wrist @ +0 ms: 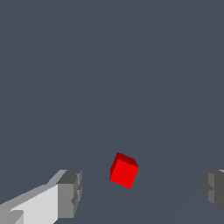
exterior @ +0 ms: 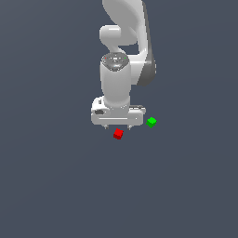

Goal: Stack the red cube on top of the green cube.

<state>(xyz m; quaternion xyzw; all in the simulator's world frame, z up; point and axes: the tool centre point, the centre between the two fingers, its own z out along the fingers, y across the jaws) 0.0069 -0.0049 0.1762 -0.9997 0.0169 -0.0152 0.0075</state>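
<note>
Right now your gripper (exterior: 118,126) is spread wide and holds nothing: in the wrist view the two grey fingers (wrist: 70,192) stand far apart with bare floor between them. The red cube (exterior: 118,134) sits on the dark floor, and in the exterior view it lies just below the fingertips, roughly at six o'clock from the claw's middle. In the wrist view the red cube (wrist: 124,170) falls in the gap between the fingers, a little nearer one finger than the other, and not touching either.

Note how it is turned. Its faces sit at a slant to the line joining the two fingers, so you would likely close on edges rather than flat sides unless you rotate the wrist a touch first. I judge that the approach is nearly lined up and that what remains is a descent over the cube, then the squeeze.

The green cube (exterior: 151,122) rests on the floor at about three o'clock from the gripper in the exterior view, slightly higher in that picture than the red one, near it but clearly apart. It does not show in the wrist view. Nothing is stacked yet.
</note>
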